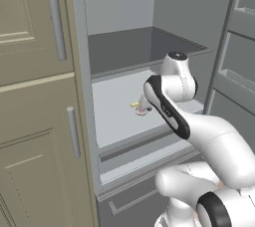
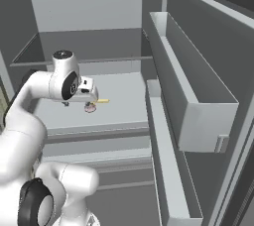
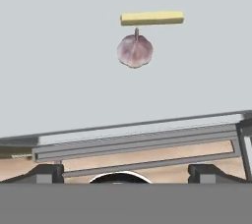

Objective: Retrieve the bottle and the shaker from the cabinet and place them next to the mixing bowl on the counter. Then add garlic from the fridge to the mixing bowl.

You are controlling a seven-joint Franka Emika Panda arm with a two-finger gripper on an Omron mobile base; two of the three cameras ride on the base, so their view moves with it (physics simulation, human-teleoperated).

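Garlic [image 3: 135, 50] lies unlabelled on the fridge [image 1: 119, 116] shelf beside a yellow stick [image 3: 152, 18].

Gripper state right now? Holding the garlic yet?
Gripper: open, holding nothing. The garlic lies on the fridge shelf ahead of the fingertips, beside a yellow stick.

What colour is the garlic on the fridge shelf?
Whitish with a pink-mauve tint; the garlic shows best in the hand view.

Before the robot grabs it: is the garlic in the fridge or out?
In. The garlic lies on a pale fridge shelf, beside a yellow stick.
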